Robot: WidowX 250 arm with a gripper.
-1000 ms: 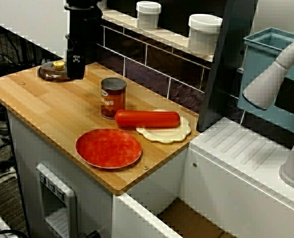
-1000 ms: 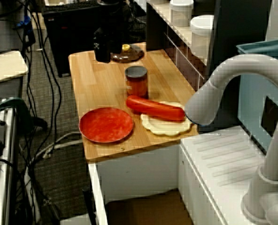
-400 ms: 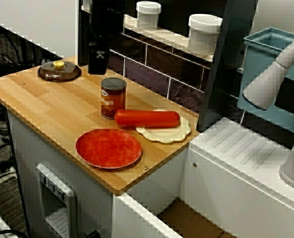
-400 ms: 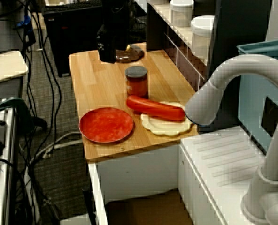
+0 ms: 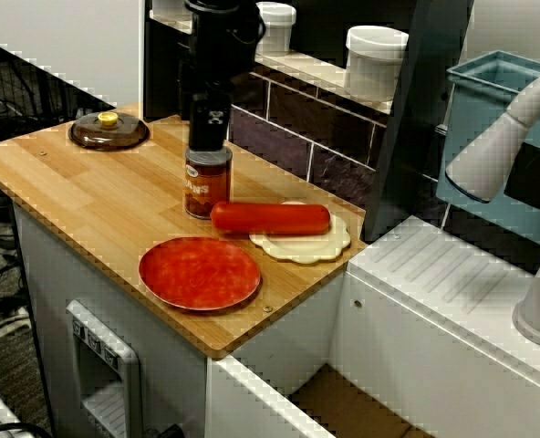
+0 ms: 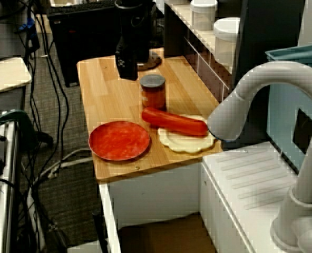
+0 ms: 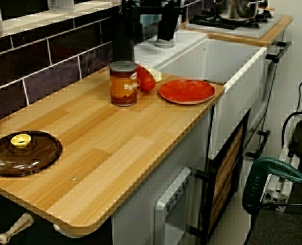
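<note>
My black gripper [image 5: 208,137] hangs just above and behind the brown tin can [image 5: 207,181] on the wooden counter [image 5: 78,192]. In the view from the other side the gripper [image 6: 127,71] stands just left of the can [image 6: 153,90]. Its fingers read as one dark block, so I cannot tell whether they are open or shut. A red sausage [image 5: 270,218] lies across a cream scalloped plate [image 5: 302,245] right of the can. In front lies an empty red plate [image 5: 200,272]. The low view along the counter shows the can [image 7: 123,83], not clearly the gripper.
A brown glass lid with a yellow knob [image 5: 109,130] lies at the counter's far left. White jars [image 5: 376,59] stand on the tiled ledge behind. A dark upright panel [image 5: 416,119], a grey faucet [image 5: 498,137] and a white drainboard [image 5: 452,283] lie to the right.
The gripper has travelled right from beside the glass lid, along the back of the counter, to just above the can. Nothing on the counter has moved.
</note>
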